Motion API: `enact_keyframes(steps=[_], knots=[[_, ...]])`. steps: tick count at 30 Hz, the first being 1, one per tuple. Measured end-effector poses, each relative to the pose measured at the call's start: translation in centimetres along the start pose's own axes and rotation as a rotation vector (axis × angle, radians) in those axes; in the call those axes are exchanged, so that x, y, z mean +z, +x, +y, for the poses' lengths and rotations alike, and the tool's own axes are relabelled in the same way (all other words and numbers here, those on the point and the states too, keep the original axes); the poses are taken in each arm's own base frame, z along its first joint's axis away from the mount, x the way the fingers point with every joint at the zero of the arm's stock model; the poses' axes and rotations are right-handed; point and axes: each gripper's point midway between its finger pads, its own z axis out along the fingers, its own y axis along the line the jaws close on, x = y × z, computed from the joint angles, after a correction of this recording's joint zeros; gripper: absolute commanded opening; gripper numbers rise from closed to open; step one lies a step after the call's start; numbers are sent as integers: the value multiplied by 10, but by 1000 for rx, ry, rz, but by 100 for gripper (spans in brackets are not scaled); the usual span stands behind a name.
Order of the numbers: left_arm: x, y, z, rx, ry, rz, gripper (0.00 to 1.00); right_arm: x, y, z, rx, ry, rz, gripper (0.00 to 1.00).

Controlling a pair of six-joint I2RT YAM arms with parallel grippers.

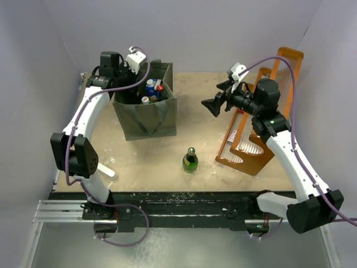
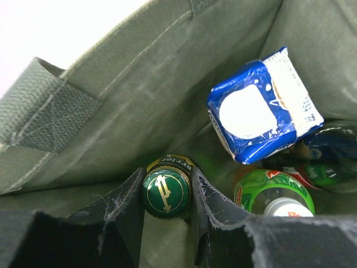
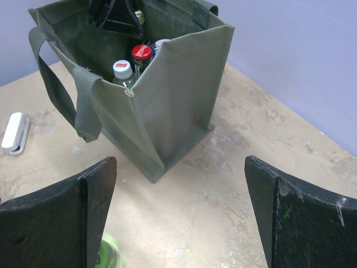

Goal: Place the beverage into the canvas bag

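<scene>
- On the table (image 1: 139, 162), near its front middle: a green bottle (image 1: 190, 161), upright and alone, well apart from the canvas bag (image 1: 146, 117).
- Along the right side: an orange rack (image 1: 290, 56), partly hidden behind the right arm.
- By the left edge, near the left arm: a small white block (image 1: 107, 170), lying flat.
- Packed inside the bag: a blue-and-white carton (image 2: 262, 106) leaning at a tilt, a white-capped bottle (image 2: 273, 198) with a green body, and a red-capped bottle (image 3: 141, 52) close beside it.
- In the air between bag and rack: right gripper (image 1: 213, 106), facing the bag, fingers (image 3: 61, 218) spread wide with nothing between them.
- Down inside the bag's mouth: left gripper (image 2: 166, 195), fingers (image 2: 120, 215) clamped from both sides on the cap end of the beverage (image 2: 165, 187).
- Beverage: a green bottle, upright, with a dark green cap bearing a gold emblem and gold lettering round the rim.
- Held inside the bag close to one fabric wall, just beside the white-capped bottle and below the carton.
- Canvas bag: dark olive, boxy, standing open at the far left of the table.
- Stitched webbing handles (image 3: 83, 106), one drooping over the near side.
</scene>
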Motion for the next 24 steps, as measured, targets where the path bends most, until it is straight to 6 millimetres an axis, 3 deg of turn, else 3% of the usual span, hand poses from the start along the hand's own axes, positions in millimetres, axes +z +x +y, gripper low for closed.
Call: enact_keyframes(steps=[11, 24], knots=[[15, 28, -3, -28, -14, 38, 0, 0, 1, 0, 2, -2, -1, 97], [26, 41, -2, -48, -25, 64, 15, 0, 2, 1, 7, -3, 0, 97]])
